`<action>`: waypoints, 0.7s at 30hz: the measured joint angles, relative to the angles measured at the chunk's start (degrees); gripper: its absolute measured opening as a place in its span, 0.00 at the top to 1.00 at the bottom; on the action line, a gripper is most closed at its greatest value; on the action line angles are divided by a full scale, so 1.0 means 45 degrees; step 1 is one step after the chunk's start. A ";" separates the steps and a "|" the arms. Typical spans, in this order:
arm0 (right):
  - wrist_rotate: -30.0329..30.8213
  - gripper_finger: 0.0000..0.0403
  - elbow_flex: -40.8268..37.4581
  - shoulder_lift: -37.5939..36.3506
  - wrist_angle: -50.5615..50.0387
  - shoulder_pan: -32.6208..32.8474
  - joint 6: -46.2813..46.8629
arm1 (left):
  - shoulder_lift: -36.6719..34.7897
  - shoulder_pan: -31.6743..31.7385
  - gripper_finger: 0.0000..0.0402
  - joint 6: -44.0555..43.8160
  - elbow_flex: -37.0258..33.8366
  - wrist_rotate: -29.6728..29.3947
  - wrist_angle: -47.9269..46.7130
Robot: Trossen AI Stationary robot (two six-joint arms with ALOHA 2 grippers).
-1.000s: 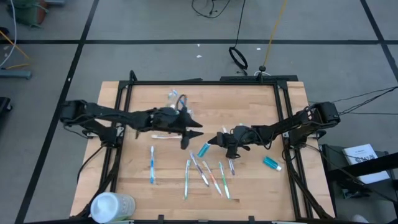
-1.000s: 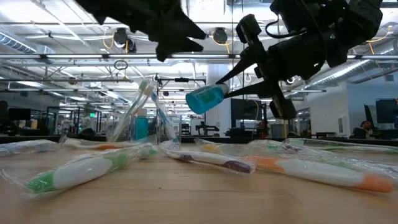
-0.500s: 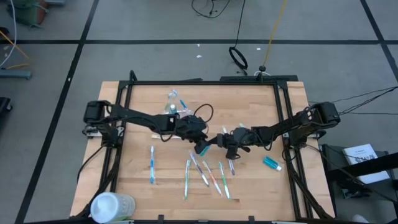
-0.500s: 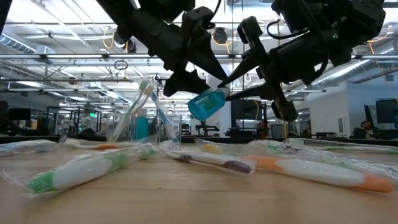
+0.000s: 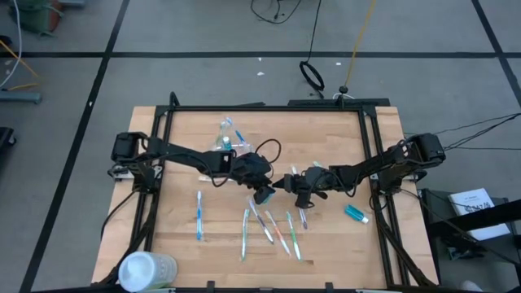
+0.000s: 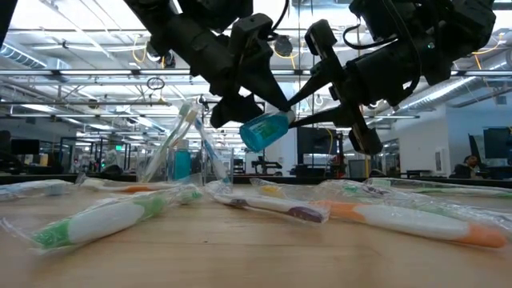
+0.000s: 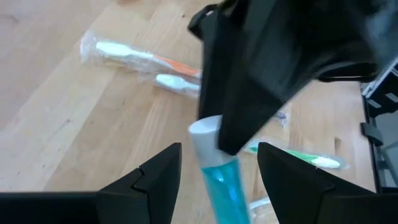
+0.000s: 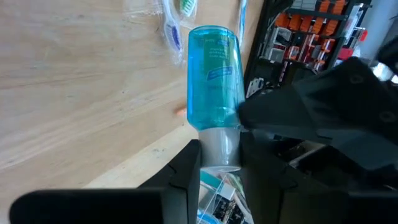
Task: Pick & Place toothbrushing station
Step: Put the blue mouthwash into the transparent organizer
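One mouthwash bottle (image 6: 266,130) slants, cap toward right gripper (image 6: 298,112).

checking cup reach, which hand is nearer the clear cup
Left. The left hand sits just in front of the clear cup; the right hand, shut on the mouthwash bottle's cap, is farther out.

Right wrist view. A teal mouthwash bottle (image 8: 214,78) stood at the centre of the frame, its grey cap (image 8: 221,148) pinched between the right gripper (image 8: 219,167)'s two dark fingers (image 8: 186,171) at the lower centre. A second dark gripper (image 8: 323,115) reached in from the right, its tip beside the bottle where body met cap. Pale wooden table (image 8: 81,93) filled the left half. Wrapped toothbrushes (image 8: 174,22) lay at the upper centre, and another wrapped item (image 8: 217,202) at the bottom edge. Orange shelving (image 8: 311,28) occupied the upper right.
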 joint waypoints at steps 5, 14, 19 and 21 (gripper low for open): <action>0.0014 0.79 0.0003 0.0000 0.0053 0.0000 0.0157 | 0.0008 0.0000 0.46 -0.0076 0.0000 -0.0341 -0.0052; 0.0047 0.75 0.0013 0.0000 0.0185 -0.0015 0.0696 | 0.0008 0.0201 0.66 -0.0001 0.0000 -0.0035 0.0059; 0.0053 0.74 0.0013 0.0000 0.0175 -0.0024 0.1284 | 0.0008 0.0301 0.78 0.0023 0.0000 0.0244 0.0061; 0.0051 0.74 0.0011 0.0000 0.0170 -0.0024 0.1686 | 0.0008 0.0301 0.79 0.0030 0.0000 0.0260 0.0062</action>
